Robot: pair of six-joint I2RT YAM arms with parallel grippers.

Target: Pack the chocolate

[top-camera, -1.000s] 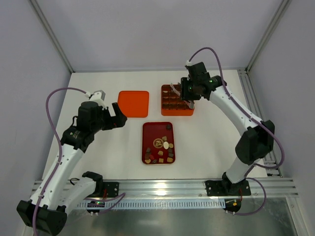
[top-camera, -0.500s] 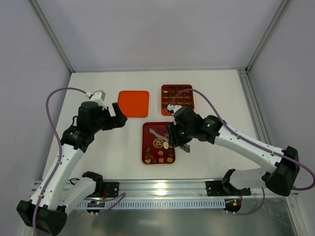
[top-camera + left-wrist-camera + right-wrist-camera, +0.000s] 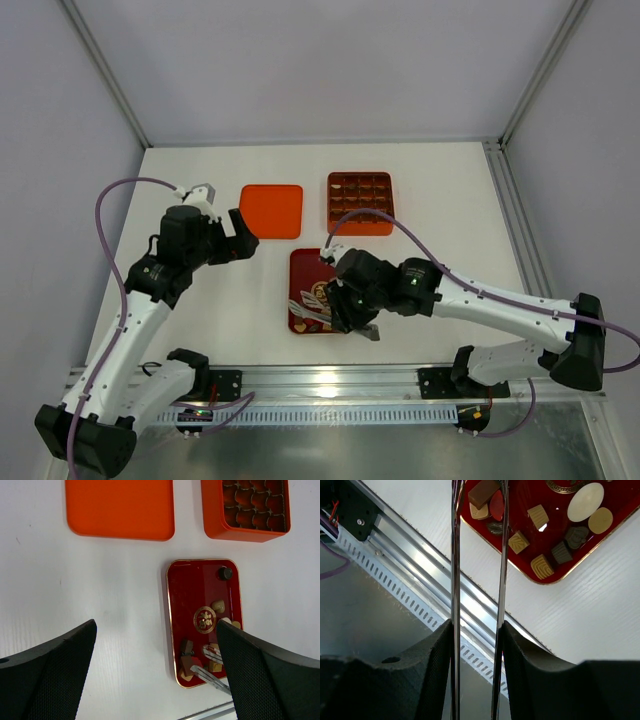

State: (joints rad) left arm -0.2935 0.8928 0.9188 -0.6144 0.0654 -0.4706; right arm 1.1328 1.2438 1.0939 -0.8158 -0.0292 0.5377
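Metal tweezers point(image 3: 455, 555) sit clamped between the fingers of your right gripper point(image 3: 476, 630). Its jaws are drawn narrow against the two prongs, and the prong tips stand a little apart. Under the prongs runs the aluminium rail point(image 3: 420, 575) at the table's near edge, and the tips reach just past it, over the near corner of the dark red tray point(image 3: 620, 492).

A brown block point(image 3: 482, 492) lies between the tips there, touching a cream piece point(image 3: 479, 512) and just beside a reddish heart-shaped one point(image 3: 496, 505). You cannot tell from these views whether the tips already touch it. This looks like the approach to picking that block.

Come down straight so the prongs straddle the block alone. Squeeze gently, since a small smooth piece can squirt out sideways, and watch that you don't drag its neighbours. Lift clear of the tray rim before you travel.

The rest of the chocolate point(image 3: 541, 566) lies loose farther along the tray: tan ridged squares, darker pieces, a cream oval and a tan disc. One dark round piece point(image 3: 225, 573) sits alone at the far end.

Your left gripper point(image 3: 156, 630) hangs spread wide and empty over the white table point(image 3: 115, 605), left of the tray. Leave it there.

Beyond the tray stands the orange grid box point(image 3: 245, 532). Several of its cells appear empty, so aim for a vacant one. Its flat orange lid point(image 3: 120, 507) lies beside it.
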